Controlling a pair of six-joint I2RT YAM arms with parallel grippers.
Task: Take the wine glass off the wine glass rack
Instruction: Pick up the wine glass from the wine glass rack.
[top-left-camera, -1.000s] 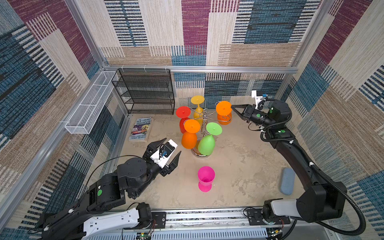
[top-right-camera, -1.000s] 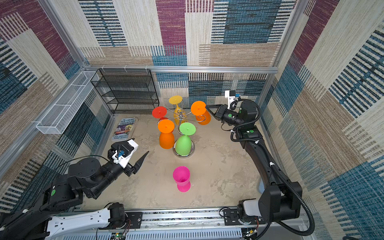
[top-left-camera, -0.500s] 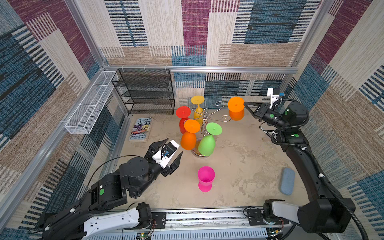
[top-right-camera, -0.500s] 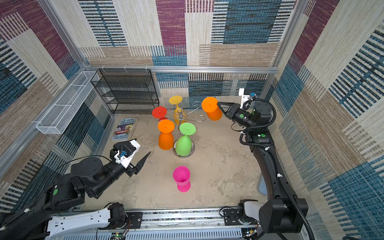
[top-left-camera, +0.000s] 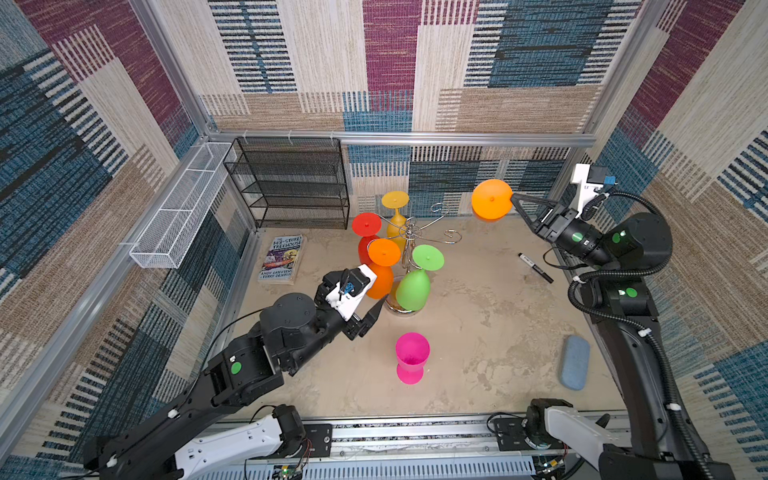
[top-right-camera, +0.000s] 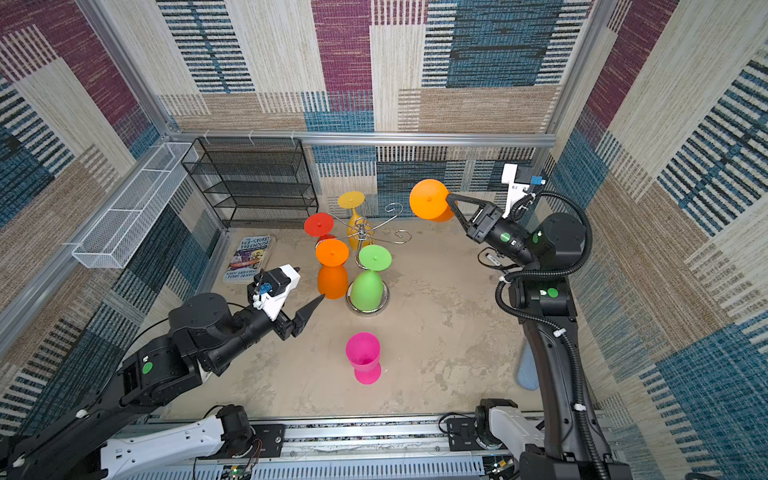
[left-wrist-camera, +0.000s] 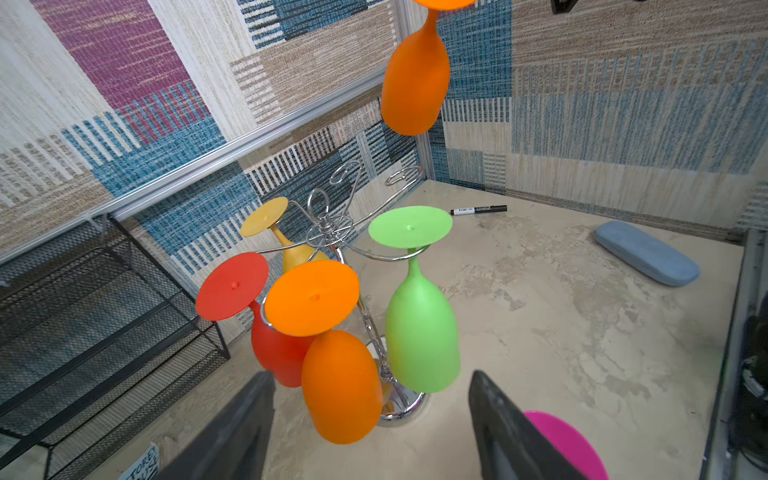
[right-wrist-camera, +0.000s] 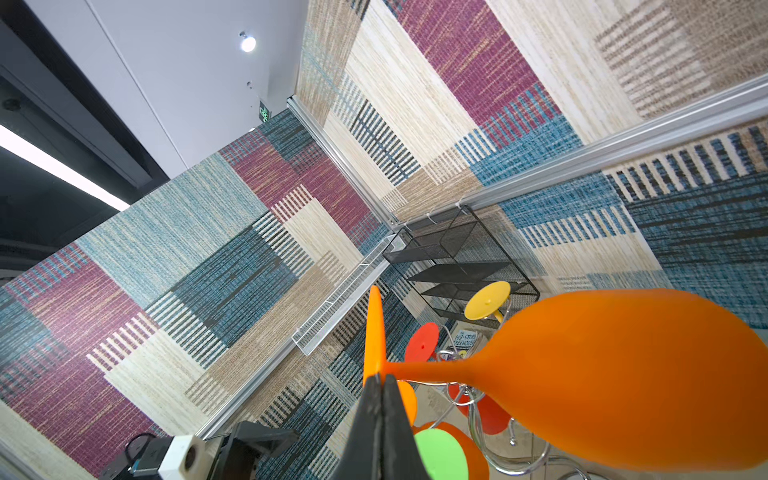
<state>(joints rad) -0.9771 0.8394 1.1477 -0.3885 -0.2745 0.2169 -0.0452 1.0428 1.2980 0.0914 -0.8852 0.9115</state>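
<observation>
- The right jaws are clenched on the rim of the orange wine glass (top-left-camera: 491, 204)'s round foot, and the glass hangs bowl-down in the air.
- It is clear of the wine glass rack (top-left-camera: 411, 232), well apart from it and above its curled arms.
- The left jaws are released and empty, held high in front of the rack.
- Step in hand, by my judgement: the lift-off is done and the glass is being carried away.
- The next move calls for tilting the glass in the air, bowl toward the open left jaws. It should be a slow turn, since the thin pinch may let the bowl swing.
</observation>
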